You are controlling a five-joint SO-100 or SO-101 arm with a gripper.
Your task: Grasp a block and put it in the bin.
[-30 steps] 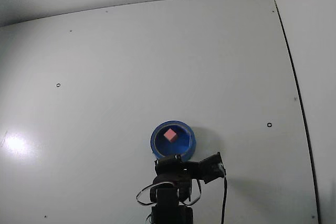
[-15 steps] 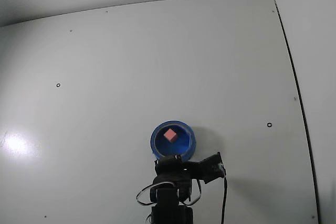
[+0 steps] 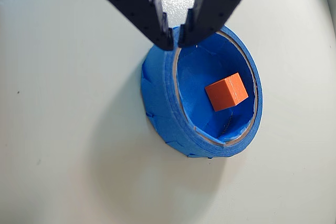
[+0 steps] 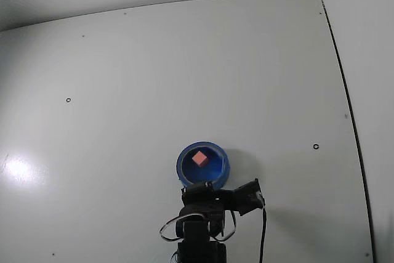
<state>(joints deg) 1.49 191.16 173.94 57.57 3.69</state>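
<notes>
Wrist view: the gripper [image 3: 175, 39] hangs empty above the bin [image 3: 160, 103] rim, fingertips nearly together; the block [image 3: 226, 92] rests inside the bin. Fixed view: block [image 4: 199, 158], bin [image 4: 183, 162] and arm are unchanged over the last second, so placement appears complete

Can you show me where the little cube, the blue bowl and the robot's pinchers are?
Small orange-red cube [image 3: 226, 92]: wrist view, its top face.
Round blue bin [image 3: 160, 98]: wrist view, its outer wall.
Black two-finger gripper [image 3: 176, 36]: wrist view, between its fingertips.
</notes>
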